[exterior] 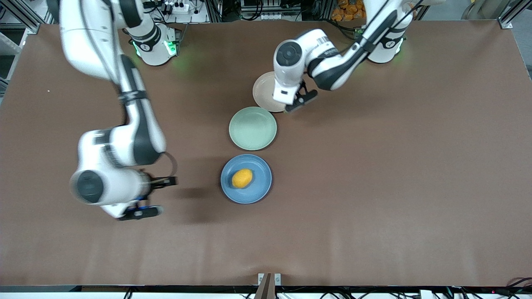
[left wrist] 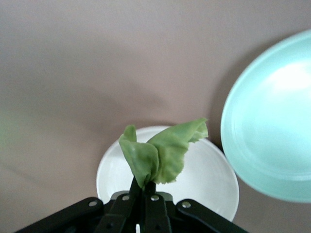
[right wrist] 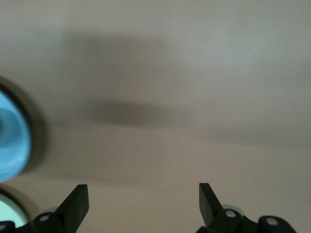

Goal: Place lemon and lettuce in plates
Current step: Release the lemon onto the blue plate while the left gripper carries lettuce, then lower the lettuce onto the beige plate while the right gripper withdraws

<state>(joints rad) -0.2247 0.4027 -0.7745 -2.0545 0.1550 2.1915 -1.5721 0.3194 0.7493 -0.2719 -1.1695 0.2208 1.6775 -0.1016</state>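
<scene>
The lemon (exterior: 242, 178) is seen resting in the blue plate (exterior: 259, 191), the plate nearest to the front camera, so this half is judged done. Beside that plate, toward the right arm's end of the counter (exterior: 395, 187), the right claw (exterior: 154, 196) is moving quickly away with its jaws spread wide and nothing between them. The pale green plate (exterior: 252, 128) lies next and is empty. Farthest, the left claw (left wrist: 142, 191) is closed on the lettuce (left wrist: 163, 154), which is held directly above the beige-pink plate (left wrist: 209, 179). The leaf is pinched only at its lower tip. If it is released too high, it could drift onto the counter or the green plate just beside; it may also cling to a finger.
</scene>
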